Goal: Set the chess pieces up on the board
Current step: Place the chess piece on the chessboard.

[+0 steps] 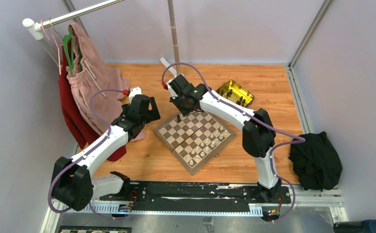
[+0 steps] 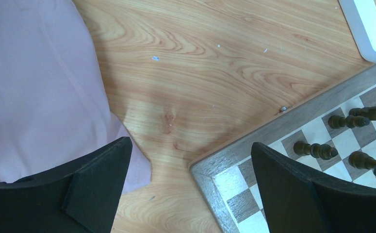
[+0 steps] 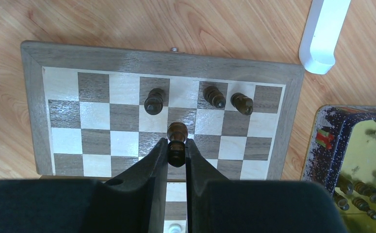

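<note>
Dark brown, the chessman (image 3: 177, 132) pinched in the right claw (image 3: 177, 148) stands upright over the board (image 3: 161, 63), near its far-left edge; whether it touches the square I cannot tell. Just beyond it, three more dark pieces (image 3: 215, 96) stand by that edge. Along the opposite edge stand pale pieces (image 1: 207, 144). The board lies cornerwise in the middle of the bench (image 1: 273, 92). The left claw (image 2: 189, 150) gapes wide over the board's left corner, beside a pink cloth (image 2: 35, 87). A gold tin (image 1: 234, 93) sits near the board's far corner.
</note>
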Robot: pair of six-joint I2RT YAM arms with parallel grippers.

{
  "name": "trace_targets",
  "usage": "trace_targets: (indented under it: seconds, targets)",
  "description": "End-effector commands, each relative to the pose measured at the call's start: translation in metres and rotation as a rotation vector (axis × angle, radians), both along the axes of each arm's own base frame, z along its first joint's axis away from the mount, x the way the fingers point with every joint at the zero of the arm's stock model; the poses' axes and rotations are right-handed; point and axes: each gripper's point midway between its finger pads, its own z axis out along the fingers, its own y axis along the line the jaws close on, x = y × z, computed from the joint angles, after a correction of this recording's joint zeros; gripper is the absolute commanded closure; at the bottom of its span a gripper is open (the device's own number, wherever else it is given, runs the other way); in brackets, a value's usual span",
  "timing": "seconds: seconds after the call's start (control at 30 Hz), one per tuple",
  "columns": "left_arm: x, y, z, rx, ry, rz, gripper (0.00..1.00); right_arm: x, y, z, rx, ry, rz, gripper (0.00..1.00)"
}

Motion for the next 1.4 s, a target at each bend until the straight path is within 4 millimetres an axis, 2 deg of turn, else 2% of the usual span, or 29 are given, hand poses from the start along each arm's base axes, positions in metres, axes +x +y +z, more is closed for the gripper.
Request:
trace_targets:
  seconds: [0.0,0.33,0.73,1.37]
  targets:
    - [-0.004,0.003,0.000,0.016,-0.006,0.008,0.00,0.003,0.004,-0.003,-0.034,-0.006,0.017,1.00]
    - [-0.002,0.002,0.000,0.024,-0.007,-0.005,0.00,0.011,0.011,-0.021,-0.057,0.010,0.018,1.00]
    - [0.000,0.001,-0.004,0.034,0.002,-0.017,0.00,0.021,0.009,-0.037,-0.072,0.030,0.004,1.00]
    - [0.006,-0.001,-0.007,0.050,0.012,-0.027,0.00,0.030,0.007,-0.048,-0.076,0.050,-0.010,1.00]
